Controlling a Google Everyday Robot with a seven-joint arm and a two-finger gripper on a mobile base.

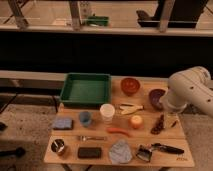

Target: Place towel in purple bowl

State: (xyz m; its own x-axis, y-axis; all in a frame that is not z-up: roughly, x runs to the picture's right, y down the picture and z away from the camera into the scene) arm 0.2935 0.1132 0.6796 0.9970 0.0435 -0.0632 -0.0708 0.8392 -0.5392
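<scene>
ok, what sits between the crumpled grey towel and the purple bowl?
Camera view: a small round orange object lies between the crumpled grey towel and the purple bowl. The hand is not visible, only the white arm beside the bowl.

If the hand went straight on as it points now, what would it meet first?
Cannot say: the hand is out of view behind the white arm by the purple bowl; possibly that bowl.

We see matt pale wood worktop (150, 136), glossy green plastic tray (86, 89), soft grey cloth towel (120, 151) and shiny metal cup (58, 146). The pincer is out of view; the arm shell (192, 90) at right is smooth white plastic.
</scene>
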